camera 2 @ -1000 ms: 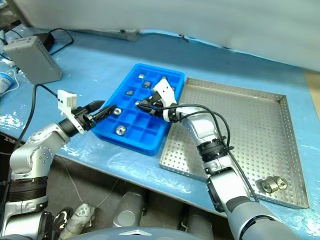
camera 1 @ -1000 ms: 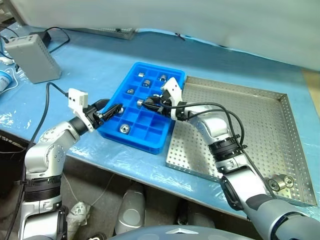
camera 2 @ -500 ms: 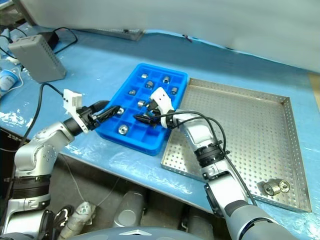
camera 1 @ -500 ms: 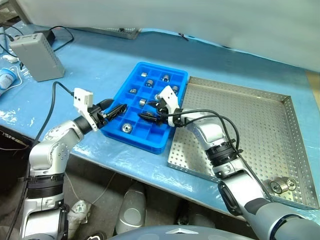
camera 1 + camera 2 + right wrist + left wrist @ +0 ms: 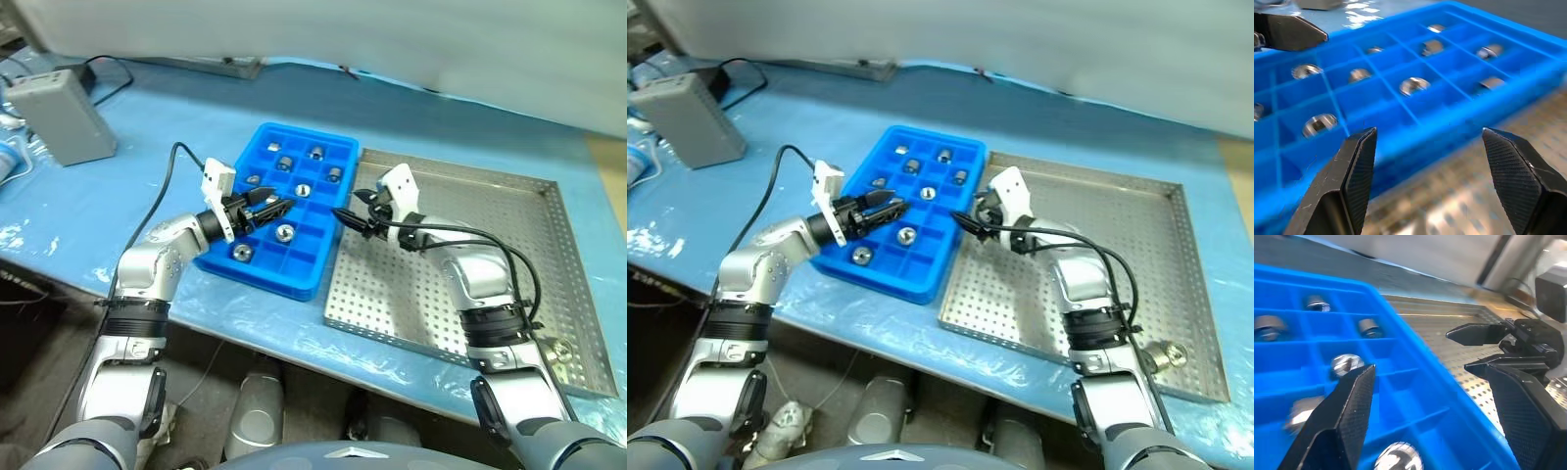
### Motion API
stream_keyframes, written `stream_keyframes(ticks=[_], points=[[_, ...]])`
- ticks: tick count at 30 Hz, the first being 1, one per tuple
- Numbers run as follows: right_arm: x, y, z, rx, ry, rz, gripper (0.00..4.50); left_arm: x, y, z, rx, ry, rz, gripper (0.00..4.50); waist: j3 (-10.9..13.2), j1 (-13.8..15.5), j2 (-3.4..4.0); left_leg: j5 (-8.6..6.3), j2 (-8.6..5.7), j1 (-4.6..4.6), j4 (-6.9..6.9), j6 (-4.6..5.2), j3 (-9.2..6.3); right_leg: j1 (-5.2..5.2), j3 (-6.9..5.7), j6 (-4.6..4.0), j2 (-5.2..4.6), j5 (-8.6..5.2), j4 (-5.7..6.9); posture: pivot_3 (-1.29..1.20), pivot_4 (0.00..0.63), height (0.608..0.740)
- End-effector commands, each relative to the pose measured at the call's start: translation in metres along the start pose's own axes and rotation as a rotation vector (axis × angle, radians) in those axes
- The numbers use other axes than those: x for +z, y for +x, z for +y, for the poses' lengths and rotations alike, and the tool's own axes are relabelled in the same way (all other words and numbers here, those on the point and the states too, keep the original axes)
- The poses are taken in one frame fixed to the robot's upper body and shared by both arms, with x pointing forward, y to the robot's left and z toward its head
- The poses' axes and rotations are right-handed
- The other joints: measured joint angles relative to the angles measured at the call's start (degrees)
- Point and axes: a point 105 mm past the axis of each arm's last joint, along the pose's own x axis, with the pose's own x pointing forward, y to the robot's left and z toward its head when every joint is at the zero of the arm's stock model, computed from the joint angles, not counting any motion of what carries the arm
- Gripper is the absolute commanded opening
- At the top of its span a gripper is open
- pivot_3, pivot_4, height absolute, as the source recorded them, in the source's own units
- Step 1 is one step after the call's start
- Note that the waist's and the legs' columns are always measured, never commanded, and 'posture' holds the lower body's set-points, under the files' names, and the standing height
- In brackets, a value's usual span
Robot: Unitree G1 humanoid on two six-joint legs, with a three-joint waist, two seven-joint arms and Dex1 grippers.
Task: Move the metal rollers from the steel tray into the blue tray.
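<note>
Withdrawn from the blue tray [image 5: 294, 211] to the steel tray's [image 5: 470, 264] left edge, the right tool [image 5: 349, 217] gaped empty, while two metal rollers [image 5: 1161, 354] far behind it risked being overlooked.

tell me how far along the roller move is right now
Mostly done: about ten metal rollers sit in the blue tray compartments. In hand: nothing; the right gripper hangs open-jawed over the steel tray edge, the left gripper open over the blue tray. Left: the rollers at the steel tray's near right corner.
</note>
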Motion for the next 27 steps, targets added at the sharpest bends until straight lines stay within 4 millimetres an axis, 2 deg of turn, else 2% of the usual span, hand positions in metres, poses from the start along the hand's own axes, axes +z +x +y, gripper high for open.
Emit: stream_keyframes(ticks=[1, 3, 6, 8, 13, 18, 23, 27], points=[[0.005, -0.037, -0.009, -0.085, -0.013, -0.013, 3.59, 0.003, 0.024, -0.012, -0.116, 0.025, 0.002, 3.80, 0.0, -1.5, -0.01, 0.00, -0.01, 0.00, 0.01, 0.01, 0.00, 0.02, 0.00, 0.01, 0.00, 0.00, -0.01, 0.03, 0.150, 0.740], [-0.005, -0.065, -0.017, -0.163, -0.015, 0.032, 3.59, 0.000, 0.041, -0.019, -0.181, 0.015, 0.011, 3.80, 0.0, -2.8, 0.00, -0.03, -0.02, 0.00, 0.07, 0.06, 0.01, 0.04, 0.03, 0.03, 0.00, 0.02, -0.02, -0.03, 0.150, 0.740], [-0.012, -0.097, -0.023, -0.248, -0.011, 0.071, 3.59, -0.005, 0.058, -0.030, -0.258, 0.001, 0.022, 3.80, 0.0, -5.2, 0.01, -0.06, -0.04, 0.05, 0.04, 0.11, 0.02, 0.15, 0.02, 0.12, 0.01, 0.06, -0.23, -0.11, 0.150, 0.740], [-0.015, -0.113, -0.024, -0.288, -0.010, 0.094, 3.59, -0.009, 0.067, -0.037, -0.301, -0.006, 0.030, 3.80, 0.0, -6.7, 0.01, -0.09, -0.09, 0.05, 0.02, 0.18, 0.07, 0.19, 0.04, 0.22, 0.01, 0.13, -0.42, -0.14, 0.150, 0.740], [-0.025, -0.138, -0.019, -0.323, -0.012, 0.167, 3.59, -0.014, 0.080, -0.047, -0.367, -0.018, 0.033, 3.80, -0.1, -9.6, 0.03, -0.31, -0.08, 0.22, 0.07, 0.55, 0.14, 0.42, 0.03, 0.05, 0.02, 0.01, -0.55, -0.19, 0.150, 0.740], [-0.040, -0.165, -0.013, -0.309, -0.006, 0.261, 3.59, -0.017, 0.081, -0.049, -0.383, -0.019, 0.037, 3.80, -0.1, -10.1, 0.05, -0.43, -0.12, 0.63, 0.07, 0.74, 0.13, 1.02, -0.07, 0.43, -0.02, -0.22, -0.88, -0.18, 0.150, 0.740], [-0.055, -0.198, -0.031, -0.371, -0.014, 0.353, 3.59, -0.022, 0.076, -0.046, -0.371, -0.023, 0.044, 3.80, -0.1, -10.2, 0.08, -0.68, -0.16, 1.08, -0.01, 1.13, 0.17, 1.87, -0.11, 0.69, -0.07, -0.07, -1.79, -0.16, 0.150, 0.740], [-0.058, -0.207, -0.033, -0.332, -0.020, 0.398, 3.59, -0.023, 0.072, -0.045, -0.360, -0.028, 0.042, 3.80, -0.1, -10.3, 0.08, -0.83, -0.23, 1.08, -0.01, 1.35, 0.22, 2.02, -0.11, 0.68, -0.14, -0.01, -2.05, -0.13, 0.150, 0.740]])
